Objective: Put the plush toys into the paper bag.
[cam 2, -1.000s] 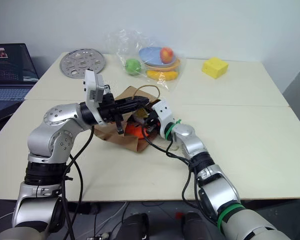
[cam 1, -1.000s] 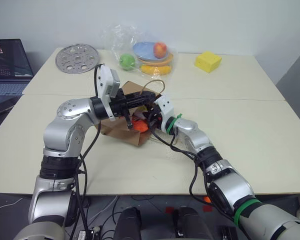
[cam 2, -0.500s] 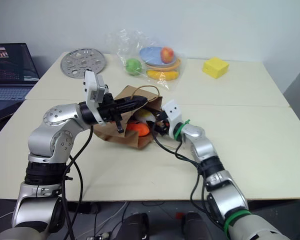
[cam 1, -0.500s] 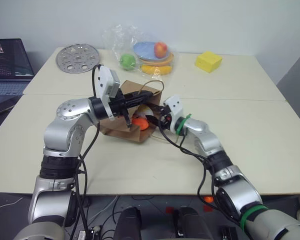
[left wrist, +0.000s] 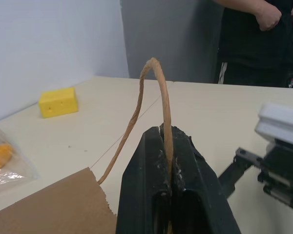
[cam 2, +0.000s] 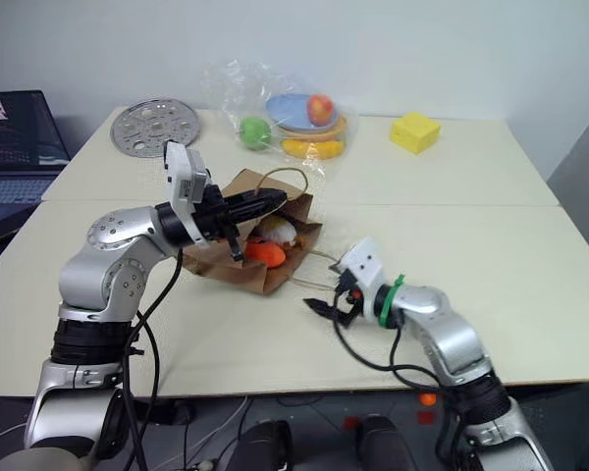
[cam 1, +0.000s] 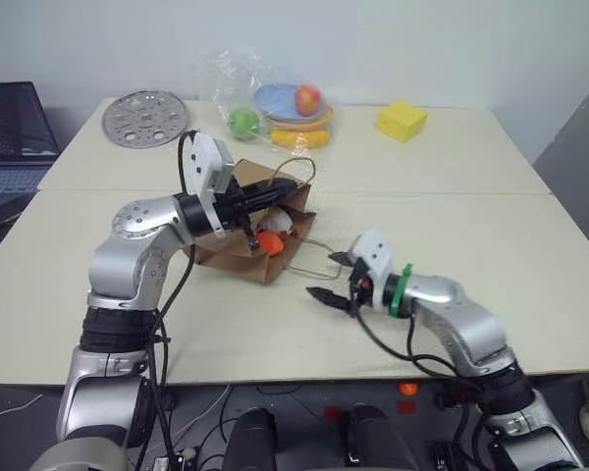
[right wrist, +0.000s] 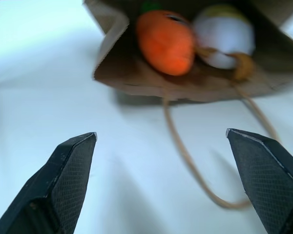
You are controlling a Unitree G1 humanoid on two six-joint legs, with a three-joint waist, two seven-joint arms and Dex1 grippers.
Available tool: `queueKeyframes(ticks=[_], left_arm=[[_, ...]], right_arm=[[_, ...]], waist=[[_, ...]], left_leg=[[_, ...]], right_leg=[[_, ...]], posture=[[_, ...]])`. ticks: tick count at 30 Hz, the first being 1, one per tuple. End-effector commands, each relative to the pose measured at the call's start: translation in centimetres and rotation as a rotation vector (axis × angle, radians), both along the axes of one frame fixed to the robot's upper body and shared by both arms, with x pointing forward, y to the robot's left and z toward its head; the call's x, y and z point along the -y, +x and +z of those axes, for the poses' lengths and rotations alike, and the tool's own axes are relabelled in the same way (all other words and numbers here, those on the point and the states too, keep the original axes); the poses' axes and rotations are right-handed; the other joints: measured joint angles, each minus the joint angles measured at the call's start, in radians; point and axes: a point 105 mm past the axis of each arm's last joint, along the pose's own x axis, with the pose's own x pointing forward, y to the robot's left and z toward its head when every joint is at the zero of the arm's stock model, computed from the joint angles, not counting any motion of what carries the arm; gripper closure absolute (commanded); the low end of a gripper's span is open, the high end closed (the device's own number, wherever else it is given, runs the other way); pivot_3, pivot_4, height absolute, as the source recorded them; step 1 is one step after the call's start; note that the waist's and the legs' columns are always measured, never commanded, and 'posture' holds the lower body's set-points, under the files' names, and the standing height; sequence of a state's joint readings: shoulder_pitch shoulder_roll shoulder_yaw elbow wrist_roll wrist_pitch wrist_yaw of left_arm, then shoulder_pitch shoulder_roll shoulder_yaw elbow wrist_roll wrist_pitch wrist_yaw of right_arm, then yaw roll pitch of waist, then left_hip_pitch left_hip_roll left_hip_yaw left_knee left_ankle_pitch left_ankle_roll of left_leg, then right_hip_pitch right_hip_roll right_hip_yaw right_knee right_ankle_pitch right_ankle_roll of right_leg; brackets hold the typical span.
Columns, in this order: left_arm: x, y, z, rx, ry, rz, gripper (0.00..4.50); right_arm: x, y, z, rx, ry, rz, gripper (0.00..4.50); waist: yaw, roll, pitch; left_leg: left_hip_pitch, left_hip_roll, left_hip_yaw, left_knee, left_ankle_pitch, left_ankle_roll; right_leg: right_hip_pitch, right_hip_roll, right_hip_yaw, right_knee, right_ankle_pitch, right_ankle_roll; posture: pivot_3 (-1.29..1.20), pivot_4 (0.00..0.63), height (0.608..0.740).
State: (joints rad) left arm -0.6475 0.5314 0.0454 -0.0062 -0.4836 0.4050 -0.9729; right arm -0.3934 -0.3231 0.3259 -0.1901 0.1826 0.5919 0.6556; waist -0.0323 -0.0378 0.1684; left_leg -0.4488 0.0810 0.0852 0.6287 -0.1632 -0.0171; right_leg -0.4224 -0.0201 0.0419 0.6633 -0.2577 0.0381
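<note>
Up close, the left gripper [left wrist: 172, 161] is pinched shut on one cord handle [left wrist: 162, 102] of the paper bag [cam 1: 238, 250], holding it lifted; the left wrist view shows the cord arching up out of the closed black fingers, which the head views also show. That wrist view also takes in the yellow block [left wrist: 58, 101] on the table [cam 1: 471, 206] and a person in dark clothes standing beyond the far edge. The right gripper [cam 1: 334, 279] sits over the table just beside the bag's mouth, its fingers spread wide apart and holding nothing. Its wrist view looks straight into the bag lying on its side: the carrot [right wrist: 166, 42] and the egg [right wrist: 223, 35] lie touching inside, with the second handle [right wrist: 205, 175] looping out over the table. From the head views, the clear plastic bag [cam 1: 265, 98] of fruit, a perforated metal disc [cam 1: 145, 118] and a laptop [cam 1: 8, 132] lie further back.
</note>
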Motion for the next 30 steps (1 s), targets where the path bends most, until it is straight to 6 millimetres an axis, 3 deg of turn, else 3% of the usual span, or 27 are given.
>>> queueKeyframes(ticks=[1,3,6,13,17,22,25,30], left_arm=[[0.2,-0.4,1.2,0.057,0.000,-0.014,4.50],[0.2,-0.4,1.2,0.058,0.001,-0.012,4.50],[0.0,-0.6,1.2,0.057,0.000,-0.010,4.50],[-0.1,-0.6,1.2,0.059,0.001,-0.004,4.50],[0.0,-0.6,1.3,0.064,0.001,-0.005,4.50],[0.9,0.3,1.6,0.092,-0.005,-0.011,4.50],[1.7,2.0,2.6,0.127,-0.033,0.008,4.50],[3.6,4.9,4.7,0.177,-0.125,0.055,4.50]], right_arm=[[-0.2,1.1,-0.7,0.068,-0.056,-0.040,0.05],[-0.1,1.4,-1.1,0.068,-0.060,-0.065,0.05],[0.6,2.0,-1.4,0.085,-0.080,-0.108,0.62],[1.0,2.3,-1.3,0.099,-0.091,-0.115,3.19],[1.5,2.5,0.3,0.134,-0.040,-0.139,4.46],[2.7,1.3,5.2,0.231,0.114,-0.179,4.46],[4.1,0.7,9.0,0.404,0.151,-0.247,4.46],[5.0,-0.3,13.3,0.643,0.151,-0.275,4.46]], waist=[[0.001,0.000,0.000],[0.003,0.000,0.000],[0.005,0.000,0.000],[0.004,0.000,0.000],[0.004,0.000,0.000],[0.008,0.000,0.000],[0.016,0.000,0.000],[0.026,-0.001,0.000]], left_leg=[[0.000,0.000,0.000,0.001,0.000,0.000],[0.000,-0.001,0.001,0.001,0.000,0.000],[-0.002,-0.001,0.001,0.001,0.000,0.000],[-0.001,0.000,0.000,0.000,0.000,0.000],[-0.002,-0.001,0.000,0.001,0.000,0.000],[-0.002,-0.001,0.000,0.000,0.000,0.000],[-0.002,-0.001,-0.001,0.001,0.000,0.000],[-0.002,-0.002,0.000,0.001,0.000,0.000]], right_leg=[[0.000,0.000,0.000,0.000,0.000,0.000],[0.000,0.000,0.001,-0.001,0.000,0.000],[0.000,-0.001,0.001,-0.001,0.001,0.002],[0.000,0.000,0.000,0.000,0.002,0.005],[0.000,0.000,0.001,0.000,0.002,0.005],[0.000,0.000,0.000,-0.001,0.002,0.005],[0.000,0.000,-0.001,-0.001,0.002,0.005],[0.001,0.000,0.001,-0.002,0.002,0.006]], posture=[[0.00,0.150,0.740],[0.00,0.150,0.740],[0.00,0.150,0.740],[0.00,0.150,0.740],[0.00,0.150,0.740],[0.00,0.150,0.740],[0.00,0.150,0.740],[0.00,0.150,0.740]])
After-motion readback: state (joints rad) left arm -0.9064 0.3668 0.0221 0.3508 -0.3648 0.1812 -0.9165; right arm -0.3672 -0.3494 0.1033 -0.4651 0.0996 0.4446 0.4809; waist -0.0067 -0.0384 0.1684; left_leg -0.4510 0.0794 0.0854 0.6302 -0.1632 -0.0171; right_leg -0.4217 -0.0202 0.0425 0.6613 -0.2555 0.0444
